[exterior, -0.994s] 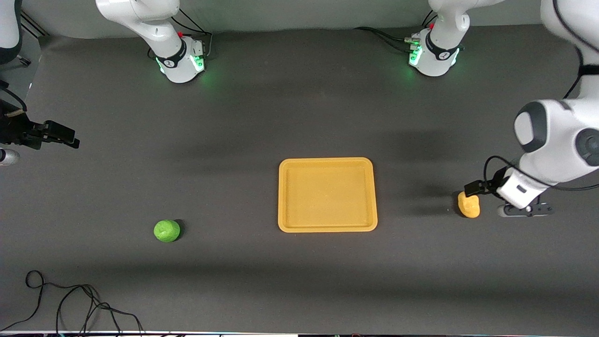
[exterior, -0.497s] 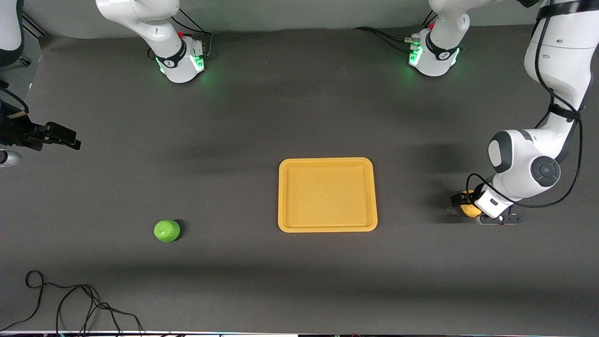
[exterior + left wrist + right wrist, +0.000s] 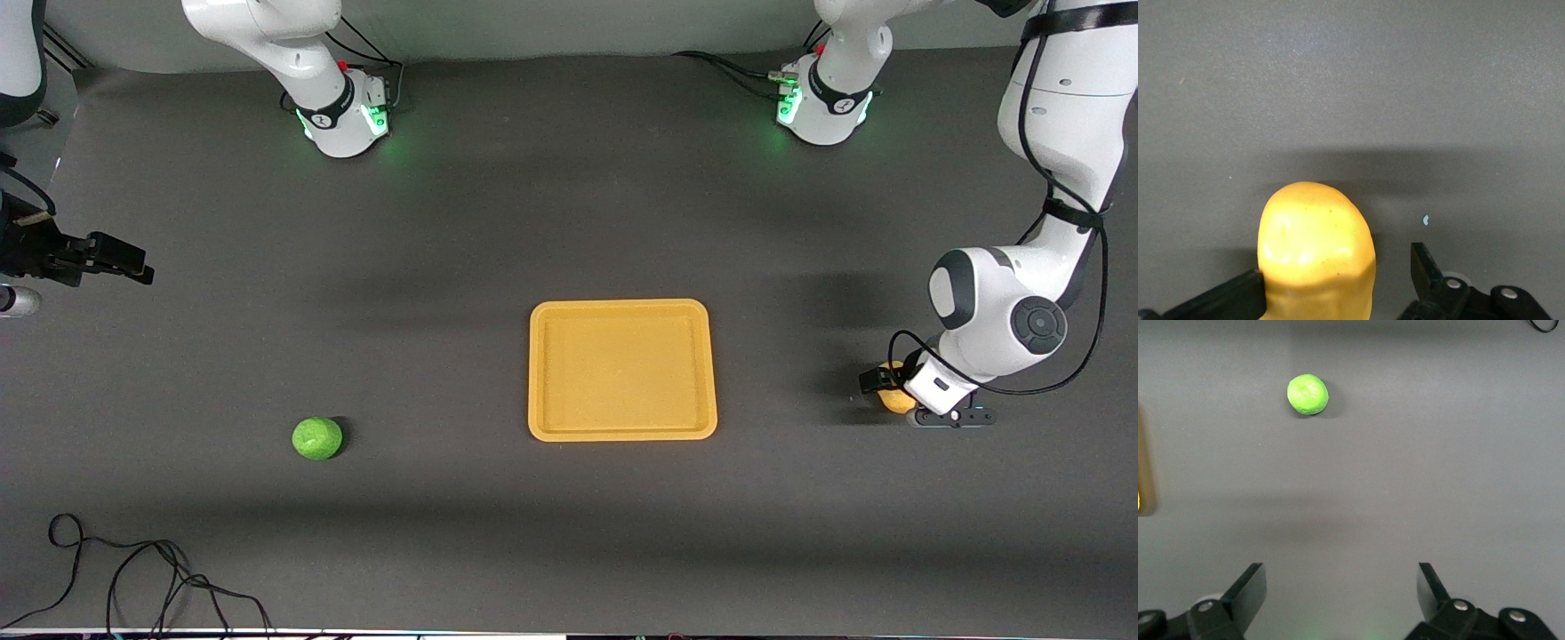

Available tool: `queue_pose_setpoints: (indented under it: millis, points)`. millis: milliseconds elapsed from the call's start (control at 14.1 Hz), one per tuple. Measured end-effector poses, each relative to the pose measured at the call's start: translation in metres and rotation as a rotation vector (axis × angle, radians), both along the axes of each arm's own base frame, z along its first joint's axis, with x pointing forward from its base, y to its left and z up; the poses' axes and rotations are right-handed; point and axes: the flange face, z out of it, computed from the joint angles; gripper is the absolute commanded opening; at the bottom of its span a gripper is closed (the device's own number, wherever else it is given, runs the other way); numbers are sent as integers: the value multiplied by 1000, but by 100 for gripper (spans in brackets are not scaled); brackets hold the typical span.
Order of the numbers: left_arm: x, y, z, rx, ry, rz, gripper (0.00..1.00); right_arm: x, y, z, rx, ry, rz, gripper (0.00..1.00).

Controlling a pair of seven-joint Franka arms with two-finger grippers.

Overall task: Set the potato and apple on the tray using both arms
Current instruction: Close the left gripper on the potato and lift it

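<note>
The yellow-orange potato lies on the dark table at the left arm's end, beside the yellow-orange tray. My left gripper is down at the potato and open. In the left wrist view the potato sits between the jaws of my left gripper: one finger is against it, the other stands clear with a gap. The green apple lies toward the right arm's end, nearer the front camera than the tray. My right gripper waits open and empty at the table's edge, with the apple well apart from it.
A black cable loops on the table near the front edge at the right arm's end. The two green-lit arm bases stand along the back. The tray's edge shows in the right wrist view.
My left arm has swung in and lowered its gripper around the potato, which it now largely covers in the front view. The right arm, apple and tray have not moved.
</note>
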Motion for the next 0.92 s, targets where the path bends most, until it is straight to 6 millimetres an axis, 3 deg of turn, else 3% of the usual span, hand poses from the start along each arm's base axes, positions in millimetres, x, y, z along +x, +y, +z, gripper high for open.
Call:
queue_pose_setpoints:
  millis: [142,284,355,568,639,781,923]
  points:
    - [-1,3,-3,25,3,-27,95,0,0,0,0,1,0,100]
    - [-1,8,-7,34,3,-29,78,0,0,-1,0,2,0,100]
    - [-2,9,-9,35,6,-28,65,0,0,-1,0,2,0,100]
    - [-2,13,-11,36,8,-22,11,0,0,-1,0,2,0,100]
    - [0,14,-9,37,9,-22,2,0,0,-1,0,2,0,100]
    - [6,12,5,38,37,-21,1,0,0,-1,0,3,0,100]
    - [17,-10,43,38,69,6,1,0,0,-2,0,3,0,100]
